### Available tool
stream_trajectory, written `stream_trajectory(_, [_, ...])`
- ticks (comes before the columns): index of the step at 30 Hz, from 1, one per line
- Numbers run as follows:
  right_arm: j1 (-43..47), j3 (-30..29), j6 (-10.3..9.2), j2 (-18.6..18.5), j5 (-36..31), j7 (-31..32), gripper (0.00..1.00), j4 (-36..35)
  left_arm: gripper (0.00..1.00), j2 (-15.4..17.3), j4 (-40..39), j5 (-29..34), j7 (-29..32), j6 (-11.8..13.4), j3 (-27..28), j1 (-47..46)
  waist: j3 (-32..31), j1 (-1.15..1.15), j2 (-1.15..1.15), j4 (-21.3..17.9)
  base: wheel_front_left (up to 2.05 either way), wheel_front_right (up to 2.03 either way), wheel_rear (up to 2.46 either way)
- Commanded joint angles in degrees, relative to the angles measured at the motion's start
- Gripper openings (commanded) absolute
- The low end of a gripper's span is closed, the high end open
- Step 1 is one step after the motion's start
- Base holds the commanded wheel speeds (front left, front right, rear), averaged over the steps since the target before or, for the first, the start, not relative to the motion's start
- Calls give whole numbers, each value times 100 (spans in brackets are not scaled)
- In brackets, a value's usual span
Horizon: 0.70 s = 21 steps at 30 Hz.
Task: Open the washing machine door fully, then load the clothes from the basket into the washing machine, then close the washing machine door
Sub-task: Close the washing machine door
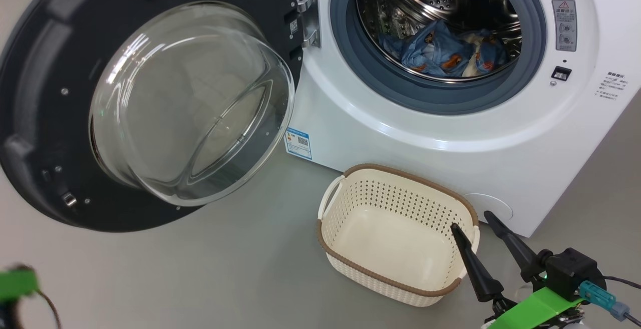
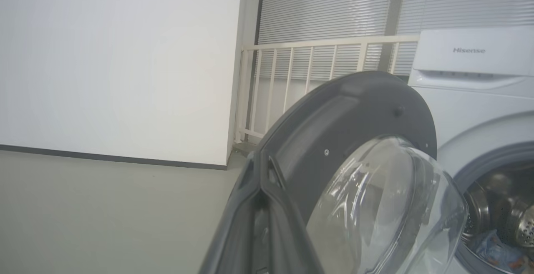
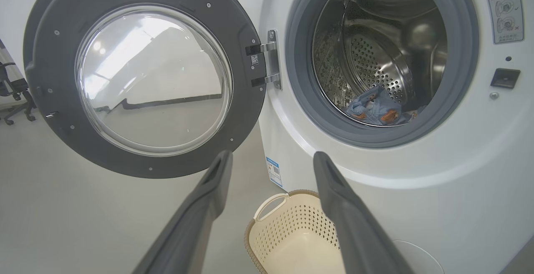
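The washing machine [image 1: 400, 128] stands with its door [image 1: 50, 93] swung wide open to the left, glass bowl facing me. Light-blue printed clothes [image 1: 440, 53] lie in the steel drum. The basket [image 1: 395, 204] sits empty on the floor before the washer. My right gripper [image 1: 473, 225] hovers open at the basket's right rim, nothing between its fingers. In the right wrist view the gripper [image 3: 272, 157] points at the washer front, with the basket [image 3: 292, 232] below and the clothes [image 3: 375, 109] inside. My left gripper [image 2: 259, 169] is shut, close to the door [image 2: 354, 111].
Grey floor surrounds the washer. A blue label sticker [image 1: 298, 143] marks its lower left corner. A white wall [image 2: 117, 65] and a cream railing [image 2: 317, 57] with blinds stand behind the door. An office chair [image 3: 12, 94] sits far left.
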Motion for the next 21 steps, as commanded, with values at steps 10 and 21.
stream_trajectory(10, [2,40,25,-136,-30,-46,100,-203,0,1679,1515,-2790,1712,-61,155,-1906,213,0,0,-72,0,0,0])
stream_trajectory(21, [-180,153,25,-354,-12,-46,100,-263,0,2364,3510,-3914,2921,-62,79,-3038,538,0,0,-221,0,0,0])
